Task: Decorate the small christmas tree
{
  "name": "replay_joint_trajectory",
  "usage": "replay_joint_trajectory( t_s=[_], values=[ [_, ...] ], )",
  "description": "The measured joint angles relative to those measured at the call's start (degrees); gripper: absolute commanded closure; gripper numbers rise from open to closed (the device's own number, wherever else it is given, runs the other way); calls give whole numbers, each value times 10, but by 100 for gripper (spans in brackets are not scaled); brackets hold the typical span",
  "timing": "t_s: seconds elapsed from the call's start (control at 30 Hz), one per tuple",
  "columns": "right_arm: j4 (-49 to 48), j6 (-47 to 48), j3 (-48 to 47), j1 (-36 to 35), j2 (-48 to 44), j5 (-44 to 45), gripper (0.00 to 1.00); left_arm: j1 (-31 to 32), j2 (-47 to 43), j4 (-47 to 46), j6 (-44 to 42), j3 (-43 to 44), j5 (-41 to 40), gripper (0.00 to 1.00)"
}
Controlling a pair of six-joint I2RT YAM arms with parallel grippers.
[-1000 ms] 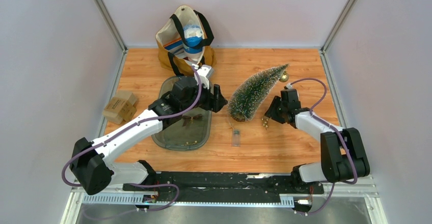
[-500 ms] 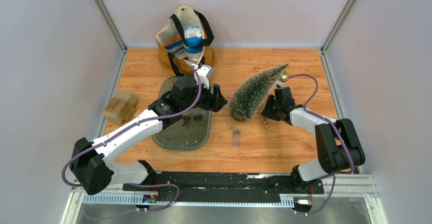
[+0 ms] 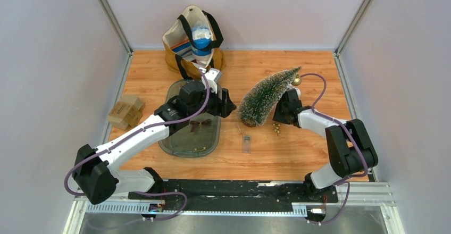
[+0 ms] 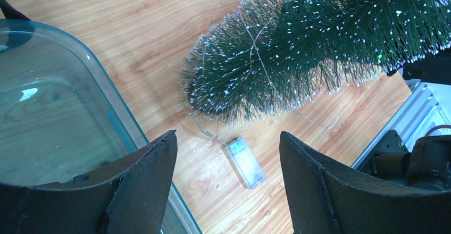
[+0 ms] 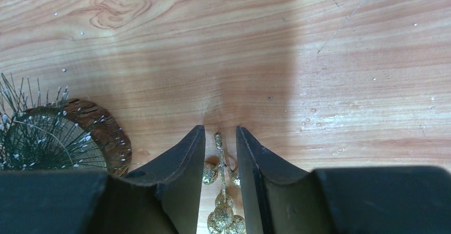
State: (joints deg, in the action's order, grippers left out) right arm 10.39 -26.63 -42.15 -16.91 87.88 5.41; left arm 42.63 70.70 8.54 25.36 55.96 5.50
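The small christmas tree (image 3: 266, 98) stands leaning on the wooden table, tip toward the far right; its frosted needles (image 4: 319, 37) carry a thin light wire, and its brown base (image 5: 101, 133) shows in the right wrist view. My right gripper (image 3: 278, 120) is low beside the tree's base. Its jaws (image 5: 220, 130) stand narrowly apart, straddling a gold glitter berry sprig (image 5: 223, 218) that lies on the wood. My left gripper (image 4: 227, 135) hangs open and empty above the clear tray's (image 4: 42, 111) edge and a clear battery box (image 4: 245, 162).
A gold bauble (image 3: 297, 80) sits at the tree's tip. The clear tray (image 3: 181, 143) holds a small dark bow (image 3: 198, 123). A tote bag (image 3: 194, 40) stands at the back and cardboard boxes (image 3: 126, 111) at the left. The battery box (image 3: 246, 145) lies near the middle front.
My right gripper has slid left, closer to the tree's base, and its jaws have narrowed around the gold sprig. The left arm has not moved.
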Motion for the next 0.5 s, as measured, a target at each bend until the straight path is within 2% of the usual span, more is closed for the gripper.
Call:
replay_joint_trajectory(
  t_s=[0.5],
  values=[
    [14, 0, 10, -32, -11, 60, 69, -4, -4, 3, 0, -2, 2, 22]
  ],
)
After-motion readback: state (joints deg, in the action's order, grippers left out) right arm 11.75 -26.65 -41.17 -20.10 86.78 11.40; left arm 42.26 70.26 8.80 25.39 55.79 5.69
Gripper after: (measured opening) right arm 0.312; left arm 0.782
